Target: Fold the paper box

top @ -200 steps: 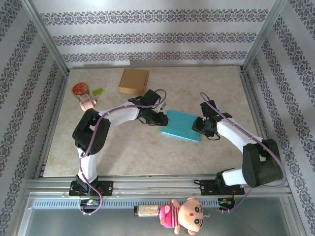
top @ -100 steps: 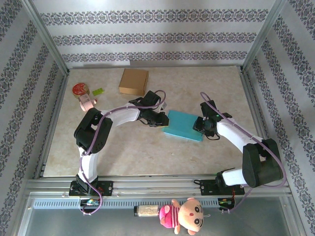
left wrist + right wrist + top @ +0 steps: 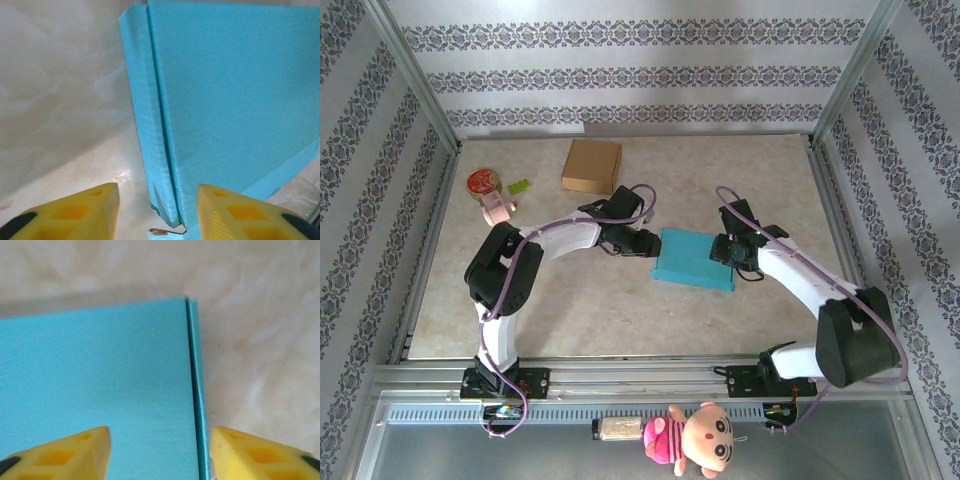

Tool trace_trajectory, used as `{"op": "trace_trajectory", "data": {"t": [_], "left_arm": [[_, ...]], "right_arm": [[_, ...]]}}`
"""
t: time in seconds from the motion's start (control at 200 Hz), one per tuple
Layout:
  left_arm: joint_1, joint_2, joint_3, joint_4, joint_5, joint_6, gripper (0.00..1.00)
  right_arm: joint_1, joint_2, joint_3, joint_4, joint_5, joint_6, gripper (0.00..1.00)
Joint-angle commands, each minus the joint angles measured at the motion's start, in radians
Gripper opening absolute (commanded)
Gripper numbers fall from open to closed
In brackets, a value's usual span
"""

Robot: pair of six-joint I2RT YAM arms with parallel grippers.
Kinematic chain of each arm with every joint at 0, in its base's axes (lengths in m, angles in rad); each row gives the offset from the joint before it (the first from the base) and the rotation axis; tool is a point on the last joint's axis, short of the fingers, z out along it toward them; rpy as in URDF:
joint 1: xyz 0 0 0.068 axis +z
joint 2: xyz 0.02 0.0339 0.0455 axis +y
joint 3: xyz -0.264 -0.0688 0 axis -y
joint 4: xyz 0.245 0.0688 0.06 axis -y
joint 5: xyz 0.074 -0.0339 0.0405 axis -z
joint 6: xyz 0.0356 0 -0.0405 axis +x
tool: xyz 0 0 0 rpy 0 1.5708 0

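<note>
The paper box [image 3: 695, 258] is a flat, closed light-blue box lying mid-table. My left gripper [image 3: 648, 243] is at its left edge. In the left wrist view the yellow fingers [image 3: 90, 205] stand apart, and the box [image 3: 230, 100] has its folded side edge in the gap of the left gripper [image 3: 157, 196] without being pinched. My right gripper [image 3: 723, 250] is at the box's right edge. In the right wrist view its jaws [image 3: 160, 437] are open astride the box [image 3: 95, 370] and its thin side wall.
A brown cardboard box [image 3: 592, 165] lies at the back. A round red item [image 3: 483, 182], a small green piece [image 3: 519, 186] and a pink toy [image 3: 498, 208] sit at the back left. A doll [image 3: 695, 437] lies on the front rail. Metal frame posts border the table.
Both grippers have opened wider at the box's two ends. The blue box has settled flatter and turned slightly squarer to the table.
</note>
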Motion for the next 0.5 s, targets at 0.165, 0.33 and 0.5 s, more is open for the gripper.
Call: {"op": "trace_trajectory", "data": {"t": [0.165, 0.33, 0.5], "left_arm": [[0.015, 0.056, 0.102, 0.064, 0.005, -0.002, 0.64], [0.017, 0.144, 0.128, 0.131, 0.141, -0.058, 0.67], [0.017, 0.146, 0.052, 0.232, 0.193, -0.149, 0.65]], "right_arm": [[-0.125, 0.041, 0.014, 0.039, -0.062, -0.032, 0.82], [-0.124, 0.175, 0.017, 0.082, -0.21, -0.063, 0.77], [-0.1, 0.243, -0.018, 0.153, -0.295, -0.035, 0.59]]}}
